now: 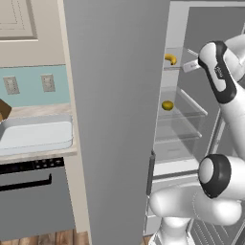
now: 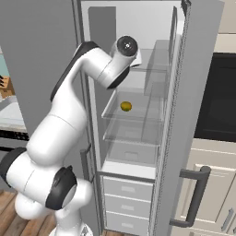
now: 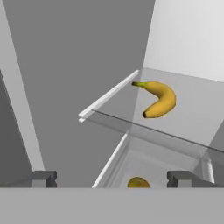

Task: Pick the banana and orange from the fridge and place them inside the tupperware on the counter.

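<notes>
Inside the fridge (image 2: pixel 138 27), the banana (image 3: pixel 159 99) lies near its clear shelf's front edge, the orange (image 2: pixel 126 106) one shelf lower; the gripper (image 3: pixel 111 178) hangs wide apart, empty, before them.

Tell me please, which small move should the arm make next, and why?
Probably move the gripper forward toward the banana. The jaws stand open and hold nothing, and the banana lies on the clear upper shelf ahead, above the orange.

Banana (image 3: pixel 159 99) on upper fridge (image 2: pixel 138 32) shelf, orange (image 2: pixel 126 106) on shelf below.
</notes>
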Tool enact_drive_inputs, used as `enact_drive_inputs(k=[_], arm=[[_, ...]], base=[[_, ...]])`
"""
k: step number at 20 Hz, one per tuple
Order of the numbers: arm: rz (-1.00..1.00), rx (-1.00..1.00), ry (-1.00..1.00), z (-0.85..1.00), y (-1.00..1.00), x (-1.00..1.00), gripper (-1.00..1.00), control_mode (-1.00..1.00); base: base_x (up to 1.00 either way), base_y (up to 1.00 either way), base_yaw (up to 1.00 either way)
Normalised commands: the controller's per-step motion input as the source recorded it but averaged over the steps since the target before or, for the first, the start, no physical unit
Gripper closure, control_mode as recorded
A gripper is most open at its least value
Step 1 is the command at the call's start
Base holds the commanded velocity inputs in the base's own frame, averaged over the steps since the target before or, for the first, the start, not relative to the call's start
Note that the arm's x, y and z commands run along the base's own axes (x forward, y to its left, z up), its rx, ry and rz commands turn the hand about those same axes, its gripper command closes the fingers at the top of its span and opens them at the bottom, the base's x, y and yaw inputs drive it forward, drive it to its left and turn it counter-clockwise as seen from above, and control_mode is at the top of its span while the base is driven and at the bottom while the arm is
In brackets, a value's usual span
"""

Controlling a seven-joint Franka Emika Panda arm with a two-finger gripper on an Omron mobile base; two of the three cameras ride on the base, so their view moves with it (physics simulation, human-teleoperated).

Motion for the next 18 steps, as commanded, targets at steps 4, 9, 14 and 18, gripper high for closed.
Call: enact_drive_inputs(k=[4,9,14,18], arm=[[0.01,0.0,0.0,0.0,0.0,0.34,-1.0,-1.0],[0.01,0.0,0.0,0.0,0.0,0.31,-1.0,-1.0],[0.01,0.0,0.0,0.0,0.0,0.32,-1.0,-1.0],[0.01,0.0,0.01,0.0,-0.02,0.24,-1.0,-1.0]], base=[[0.0,0.0,0.0],[0.0,0.0,0.0],[0.0,0.0,0.0],[0.0,0.0,0.0]])
